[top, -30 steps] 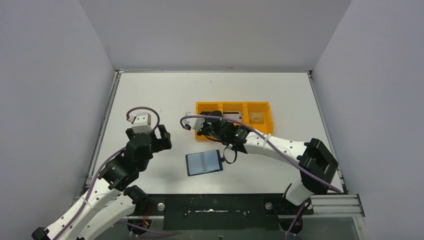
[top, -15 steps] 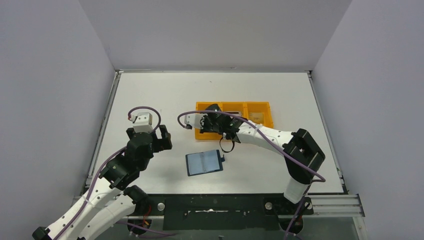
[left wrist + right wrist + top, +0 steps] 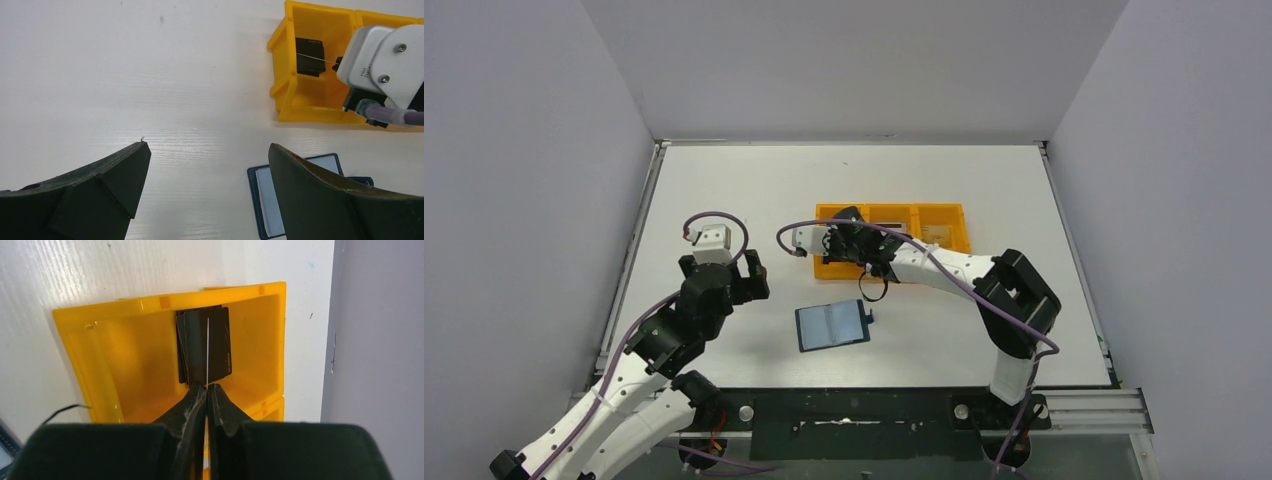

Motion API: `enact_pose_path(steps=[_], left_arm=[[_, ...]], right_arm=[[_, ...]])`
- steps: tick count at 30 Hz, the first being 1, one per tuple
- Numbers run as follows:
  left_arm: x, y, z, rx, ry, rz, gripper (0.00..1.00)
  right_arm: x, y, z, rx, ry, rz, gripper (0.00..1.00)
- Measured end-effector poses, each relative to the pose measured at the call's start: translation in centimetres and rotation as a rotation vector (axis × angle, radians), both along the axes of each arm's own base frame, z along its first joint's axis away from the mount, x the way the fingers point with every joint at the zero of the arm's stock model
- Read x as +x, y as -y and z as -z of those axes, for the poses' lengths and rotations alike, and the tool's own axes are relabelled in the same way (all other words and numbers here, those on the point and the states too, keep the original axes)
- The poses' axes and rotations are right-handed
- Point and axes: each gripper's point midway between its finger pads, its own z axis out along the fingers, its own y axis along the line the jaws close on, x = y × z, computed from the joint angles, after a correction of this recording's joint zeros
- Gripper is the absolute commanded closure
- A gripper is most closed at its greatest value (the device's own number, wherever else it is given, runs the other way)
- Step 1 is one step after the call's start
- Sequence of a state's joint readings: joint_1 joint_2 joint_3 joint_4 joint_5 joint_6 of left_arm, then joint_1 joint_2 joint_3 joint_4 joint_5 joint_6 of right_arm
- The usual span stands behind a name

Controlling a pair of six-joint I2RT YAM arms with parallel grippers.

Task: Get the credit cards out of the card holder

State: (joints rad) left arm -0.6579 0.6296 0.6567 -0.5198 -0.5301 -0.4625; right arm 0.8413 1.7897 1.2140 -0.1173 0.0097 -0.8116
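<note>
- One thin flat card (image 3: 207,350) is pinched in the right gripper (image 3: 206,386). Its two black fingers are squeezed tight on one end of the card.
- We see this card from its thin side only, like a pale line, so I cannot tell its colour.
- It stands on edge right in front of the fingertips. It is over the left end box of the orange plastic tray with three boxes (image 3: 100,375).
- That tray sits near the middle of the white table (image 3: 754,200), a bit toward the far edge.
- Some black flat cards (image 3: 219,347) already lie on the floor of that box, just under the held card.
- I think a card like this is very light, stiff, smooth and slippery. It could slide out or tip over, so a firm pinch on a short edge looks best.
- A card lying flat looks hard to grab. An edge that pokes out of a pocket is the easy place to take hold.
- The dark blue folding card holder (image 3: 832,325) lies open and flat near the front edge of the table. It is well apart from the right gripper.
- I cannot tell if its pockets have more cards in them.
- The left gripper (image 3: 208,146) has its fingers spread wide and holds nothing. It hangs over bare table, with the card holder just beside its right finger.
</note>
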Motion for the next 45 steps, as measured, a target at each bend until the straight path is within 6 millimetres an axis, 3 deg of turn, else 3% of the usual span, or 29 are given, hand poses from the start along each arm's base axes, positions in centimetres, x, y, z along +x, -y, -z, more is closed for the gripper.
enact_pose_path(steps=[9, 23, 30, 37, 45], left_arm=[[0.0, 0.0, 0.1, 0.001, -0.003, 0.002, 0.09], [0.1, -0.1, 0.1, 0.000, -0.004, -0.006, 0.09], [0.3, -0.4, 0.4, 0.007, -0.014, -0.018, 0.09], [0.4, -0.5, 0.6, 0.009, -0.022, -0.023, 0.09], [0.5, -0.4, 0.9, 0.012, -0.036, -0.020, 0.09]], right_arm=[[2.1, -0.1, 2.1, -0.031, 0.023, 0.000, 0.96], [5.9, 0.3, 3.3, -0.044, 0.094, 0.010, 0.90], [5.7, 0.3, 4.7, -0.045, 0.053, -0.018, 0.84], [5.3, 0.3, 5.1, -0.039, 0.022, -0.030, 0.71], [5.4, 0.7, 5.4, -0.019, -0.004, -0.003, 0.65]])
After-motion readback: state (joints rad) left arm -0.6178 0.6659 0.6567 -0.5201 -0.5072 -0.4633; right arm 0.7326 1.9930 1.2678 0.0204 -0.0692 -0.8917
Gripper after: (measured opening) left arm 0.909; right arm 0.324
